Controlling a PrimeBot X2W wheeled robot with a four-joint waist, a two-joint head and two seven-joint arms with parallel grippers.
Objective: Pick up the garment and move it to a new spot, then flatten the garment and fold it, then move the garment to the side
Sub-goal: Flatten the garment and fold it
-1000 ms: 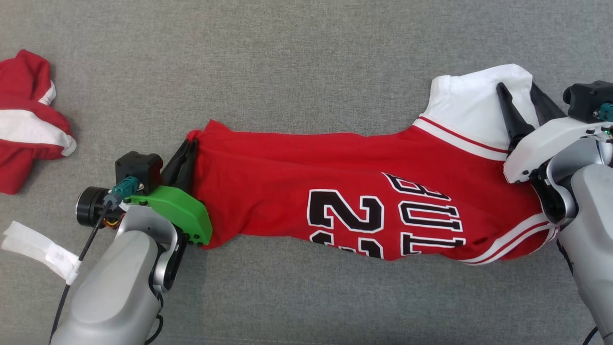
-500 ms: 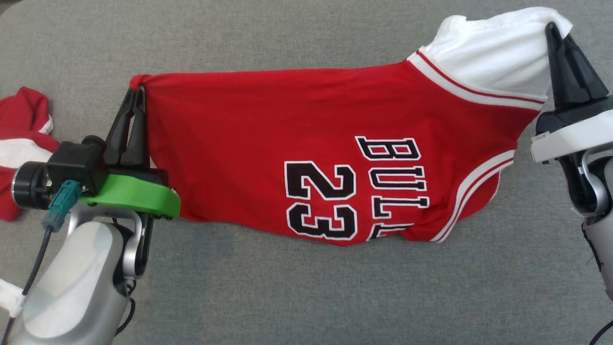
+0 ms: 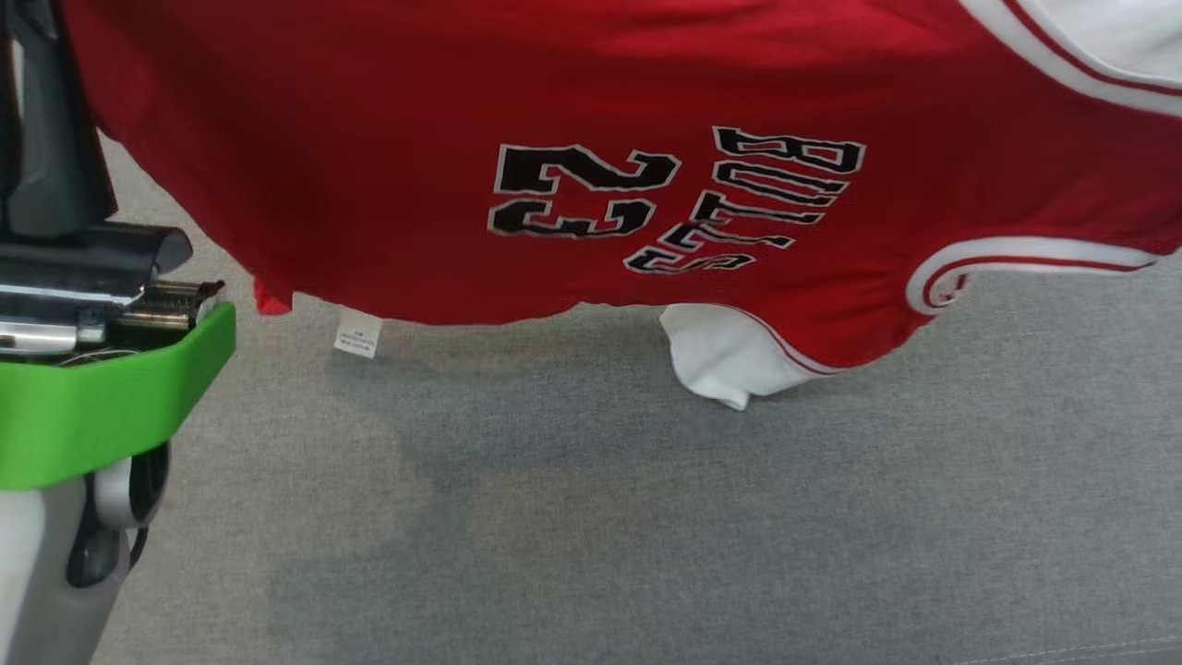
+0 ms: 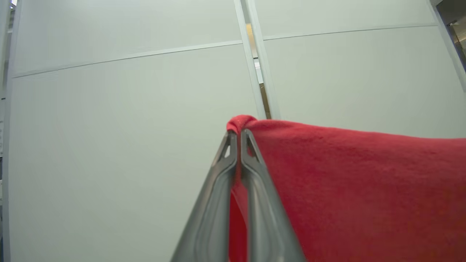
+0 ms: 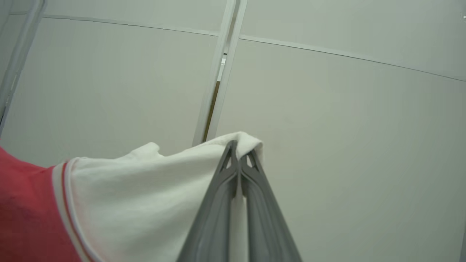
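I hold the garment (image 3: 591,74) aloft, left fingers (image 4: 216,203) and right fingers (image 5: 220,203) clenched on opposite ends, letting it hang flat.

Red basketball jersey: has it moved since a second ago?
Yes. The red jersey lay on the grey fabric surface; now it hangs above it, held by left end effector and right end effector.
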